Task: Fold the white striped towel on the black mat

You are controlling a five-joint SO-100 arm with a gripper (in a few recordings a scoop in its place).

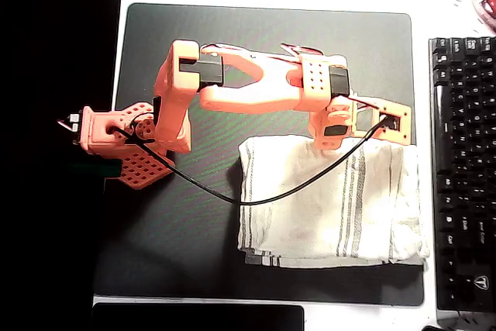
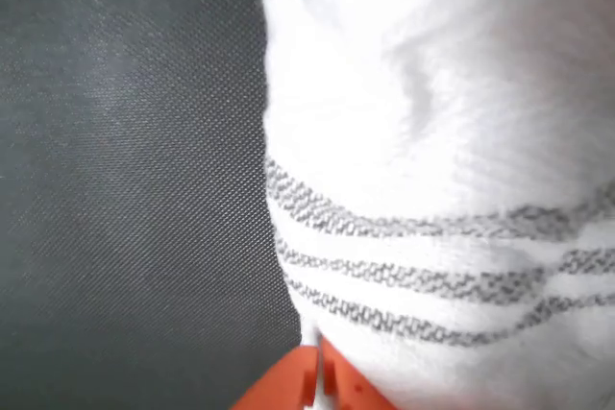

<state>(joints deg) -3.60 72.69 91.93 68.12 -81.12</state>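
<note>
The towel point(image 1: 329, 199) lies on the right part of the mat point(image 1: 194, 207). The orange gripper point(image 1: 335, 131) is at its top edge; I cannot tell whether the jaws pinch it.

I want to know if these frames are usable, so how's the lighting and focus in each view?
Overhead view: sharp enough, but the left edge falls into deep black, and the towel looks slightly warm-tinted against the mat. Wrist view: the towel's upper part is overexposed and blurred, washing out its texture; the stripes and the mat's weave lower down are crisper. The gripper tip is soft-edged.
</note>
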